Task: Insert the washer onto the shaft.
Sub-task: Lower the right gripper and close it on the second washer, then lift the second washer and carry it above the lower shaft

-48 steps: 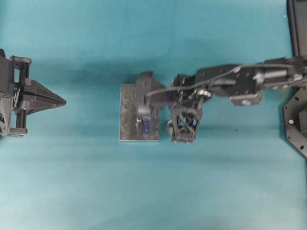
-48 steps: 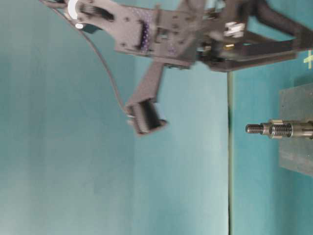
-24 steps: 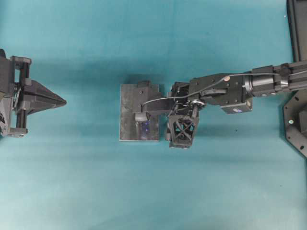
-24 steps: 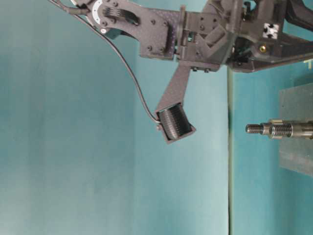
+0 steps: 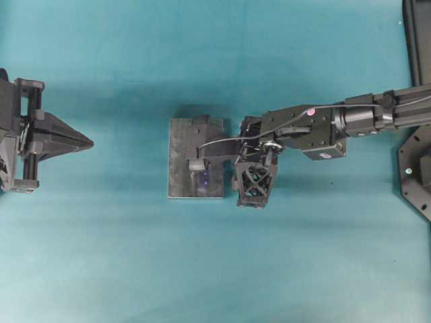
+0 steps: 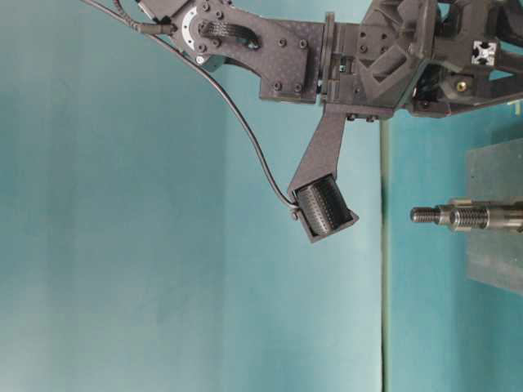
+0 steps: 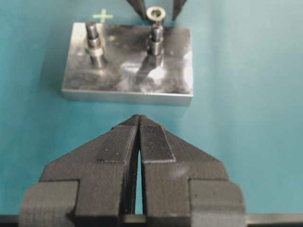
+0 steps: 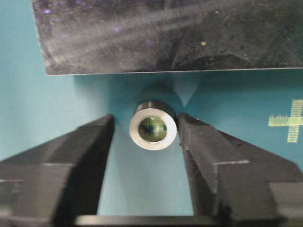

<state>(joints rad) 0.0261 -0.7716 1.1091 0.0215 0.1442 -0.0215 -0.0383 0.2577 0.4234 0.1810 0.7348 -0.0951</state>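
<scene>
The washer (image 8: 153, 125), a short steel ring, stands on the teal table just off the steel plate's (image 8: 165, 33) edge. My right gripper (image 8: 147, 122) straddles it from above with the jaws open. The right-hand finger (image 8: 199, 142) is at the ring's side and a gap remains at the left-hand finger. From the left wrist view the washer (image 7: 155, 13) sits behind the plate (image 7: 128, 82), which carries two upright shafts (image 7: 94, 45) (image 7: 155, 40). Both shafts (image 6: 458, 216) also show at table level. My left gripper (image 7: 138, 120) (image 5: 84, 142) is shut and empty, far left of the plate.
The right arm (image 5: 323, 128) reaches in from the right, and its wrist camera (image 5: 197, 163) hangs over the plate (image 5: 180, 168). A black base (image 5: 417, 168) stands at the right edge. A yellow cross mark (image 8: 289, 126) lies on the table beside the washer.
The right arm has come lower over the washer and shifted slightly left. Its jaws have narrowed around the ring. The left arm has not moved.
</scene>
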